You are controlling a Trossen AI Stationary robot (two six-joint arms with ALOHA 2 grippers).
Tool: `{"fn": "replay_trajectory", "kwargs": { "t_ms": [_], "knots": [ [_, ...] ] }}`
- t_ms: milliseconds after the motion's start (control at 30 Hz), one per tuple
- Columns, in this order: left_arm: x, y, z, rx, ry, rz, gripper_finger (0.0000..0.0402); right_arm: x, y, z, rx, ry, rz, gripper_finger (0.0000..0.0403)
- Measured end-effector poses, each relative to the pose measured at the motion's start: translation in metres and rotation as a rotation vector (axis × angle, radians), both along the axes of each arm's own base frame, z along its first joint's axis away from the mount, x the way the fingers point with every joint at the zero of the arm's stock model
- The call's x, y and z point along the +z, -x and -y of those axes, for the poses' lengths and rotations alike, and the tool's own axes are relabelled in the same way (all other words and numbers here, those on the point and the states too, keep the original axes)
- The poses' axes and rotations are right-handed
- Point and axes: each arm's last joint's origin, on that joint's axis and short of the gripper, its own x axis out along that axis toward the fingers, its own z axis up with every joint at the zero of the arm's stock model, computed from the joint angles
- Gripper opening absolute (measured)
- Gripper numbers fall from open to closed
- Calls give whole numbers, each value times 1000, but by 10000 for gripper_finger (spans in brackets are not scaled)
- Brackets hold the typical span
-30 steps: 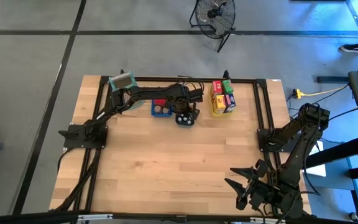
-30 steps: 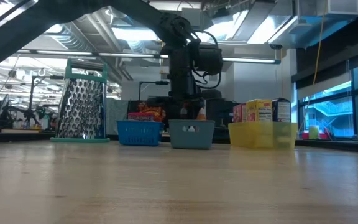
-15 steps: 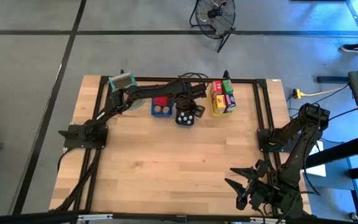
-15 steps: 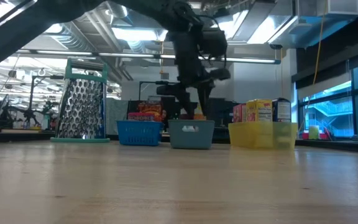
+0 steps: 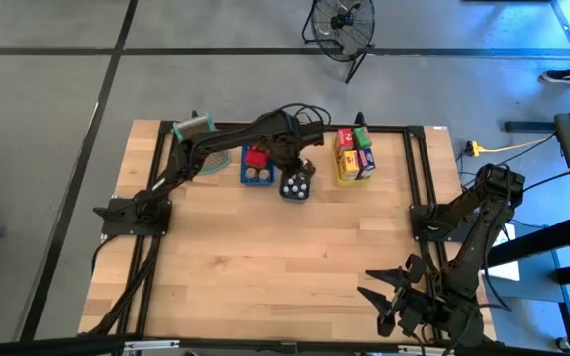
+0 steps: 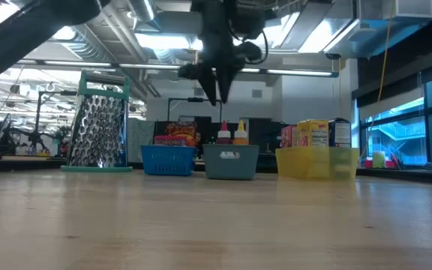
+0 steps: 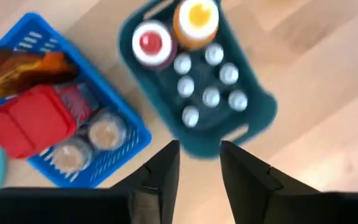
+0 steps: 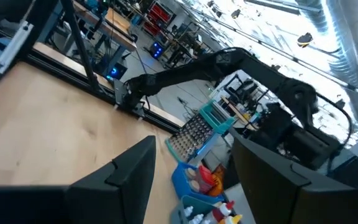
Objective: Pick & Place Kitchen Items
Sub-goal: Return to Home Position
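The left gripper (image 7: 199, 146) hangs raised over the far middle of the table (image 5: 265, 257), its two fingers slightly apart with nothing between them. Right below it stands the dark teal bin (image 7: 253, 121). At one end of that bin a red-capped bottle (image 7: 151, 42) and an orange-capped bottle (image 7: 196, 15) stand side by side, and several tiny white-capped bottles (image 7: 211, 96) are clustered upright in the rest of it. Just to the left, almost touching, is the blue bin (image 7: 123, 152). It holds a red carton (image 7: 23, 121), a brown packet (image 7: 23, 65) on the carton's far side, and two small round jars (image 7: 104, 130) set together against its near wall. To the right of the teal bin, a little apart from it, the yellow bin (image 6: 313, 163) carries four cartons standing upright: a red one (image 5: 346, 137) and a green one (image 5: 362, 136) at its far end, a yellow-orange one (image 5: 347, 158) and a purple-white one (image 5: 365, 158) nearer. At the far left corner, past the blue bin, the cheese grater (image 6: 100, 127) stands on end. The three bins and the grater form a row along the far edge. The right gripper (image 8: 194, 146) is well away from all this, folded back at the near right corner of the table, its fingers spread wide and empty.
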Motion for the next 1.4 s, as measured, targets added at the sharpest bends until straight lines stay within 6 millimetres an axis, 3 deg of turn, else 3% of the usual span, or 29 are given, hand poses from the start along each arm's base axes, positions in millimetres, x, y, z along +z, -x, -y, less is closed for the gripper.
{"fn": "replay_trajectory", "kwargs": {
  "t_ms": [133,233,500,633,800,967,1133,1300,1400],
  "knots": [
    [24,21,8,-70,-17,-30,92,3,-8,5,-65,0,5,210],
    [47,33,18,-138,-65,14,71,9,-13,8,-87,-70,36,182],
    [106,66,66,-400,-240,125,4,29,-7,14,-76,-76,38,14],
    [138,94,83,-421,-403,170,2,52,3,29,-69,-156,72,5],
    [181,144,99,-399,-529,283,2,82,15,57,-51,-215,103,3],
    [205,188,111,-377,-639,351,2,106,18,93,26,-190,127,2],
    [198,242,111,-267,-756,311,1,106,17,144,45,-216,90,1],
    [162,294,106,-205,-757,260,2,85,28,196,160,-514,-76,1],
    [137,313,106,-177,-759,316,2,64,28,204,183,-572,-131,1]
  ]
}}
